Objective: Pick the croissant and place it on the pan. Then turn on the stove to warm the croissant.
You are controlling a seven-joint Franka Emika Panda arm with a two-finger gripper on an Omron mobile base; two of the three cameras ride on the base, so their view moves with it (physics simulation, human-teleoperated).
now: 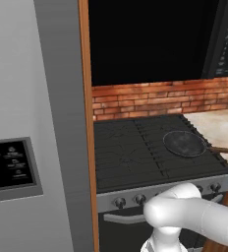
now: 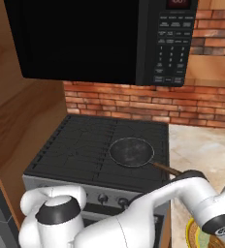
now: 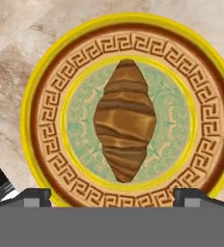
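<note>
**Gripper poised over the croissant, pan waiting bare**

Your two-finger gripper hangs with its jaws spread wide, gripping nothing, straight above the golden-brown ridged croissant, which lies in the middle of a round yellow-rimmed plate with a key-pattern border. If you close off-centre, the tapered pastry will likely pivot or slip out. The plate sits on a beige marbled counter, beside the black cooktop stove, where the dark round skillet rests on a right-hand burner before red brick wall.
</note>
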